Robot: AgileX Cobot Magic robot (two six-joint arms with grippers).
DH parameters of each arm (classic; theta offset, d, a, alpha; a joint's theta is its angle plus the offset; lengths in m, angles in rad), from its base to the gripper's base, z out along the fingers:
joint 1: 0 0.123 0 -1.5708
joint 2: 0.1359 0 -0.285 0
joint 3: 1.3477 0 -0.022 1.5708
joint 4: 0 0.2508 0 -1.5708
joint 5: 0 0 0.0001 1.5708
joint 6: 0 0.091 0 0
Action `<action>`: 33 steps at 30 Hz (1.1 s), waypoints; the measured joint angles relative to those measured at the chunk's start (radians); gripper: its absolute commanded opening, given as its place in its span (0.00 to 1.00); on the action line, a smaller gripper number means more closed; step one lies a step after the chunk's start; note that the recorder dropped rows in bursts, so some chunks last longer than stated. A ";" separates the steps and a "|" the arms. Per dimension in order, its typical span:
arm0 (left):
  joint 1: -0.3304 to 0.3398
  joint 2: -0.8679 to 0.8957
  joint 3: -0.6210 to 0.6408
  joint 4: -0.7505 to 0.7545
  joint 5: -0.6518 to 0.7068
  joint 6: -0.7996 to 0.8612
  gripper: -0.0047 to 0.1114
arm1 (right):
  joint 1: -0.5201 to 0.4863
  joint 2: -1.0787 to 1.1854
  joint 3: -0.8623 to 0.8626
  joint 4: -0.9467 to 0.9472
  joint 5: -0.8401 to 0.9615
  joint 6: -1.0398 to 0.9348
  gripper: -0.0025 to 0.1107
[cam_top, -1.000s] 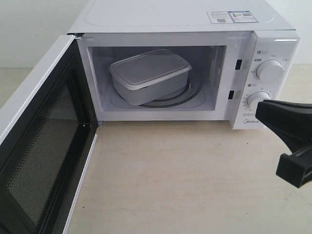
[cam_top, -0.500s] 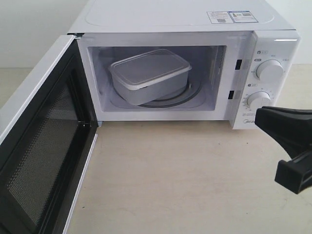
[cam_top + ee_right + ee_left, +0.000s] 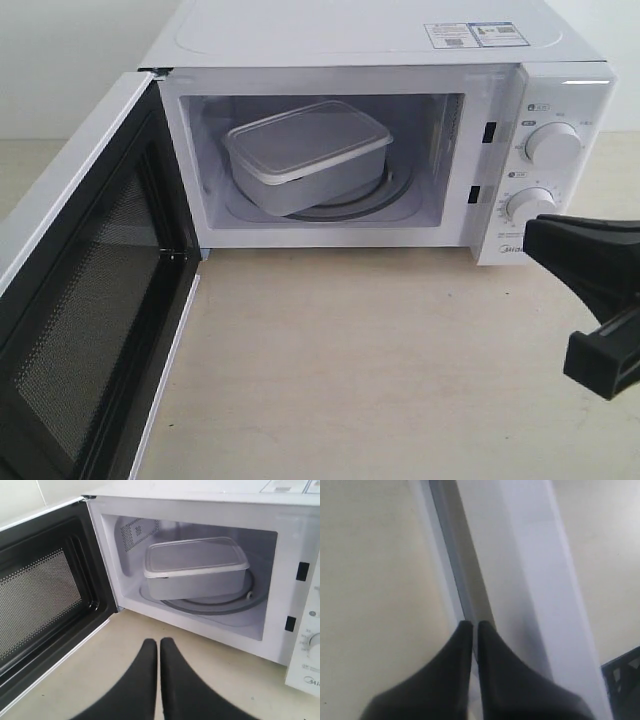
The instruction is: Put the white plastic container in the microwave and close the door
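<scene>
Already the container sits inside the microwave, lid on, resting on the glass turntable toward the hinge side of the cavity. That half of the job looks done. The door stands wide open, swung out from the microwave's front over the tabletop; shutting it is what remains. The right fingers are pressed together and hold nothing, hanging in front of the microwave below its dials. The left fingers are likewise closed and empty, tips beside a white edge, probably the door's outer side.
</scene>
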 measured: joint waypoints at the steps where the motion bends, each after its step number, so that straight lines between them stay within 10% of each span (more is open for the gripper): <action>1: -0.005 -0.002 0.010 0.011 0.000 -0.007 0.08 | 0.000 0.000 -0.009 0.000 0.000 -0.001 0.02; 18: -0.188 -0.015 0.065 -0.128 0.000 0.000 0.08 | -0.202 -0.025 -0.173 0.000 0.140 0.009 0.02; 33: -0.195 0.235 0.065 -0.522 -0.168 0.421 0.08 | -0.216 -0.095 -0.173 0.000 0.264 0.022 0.02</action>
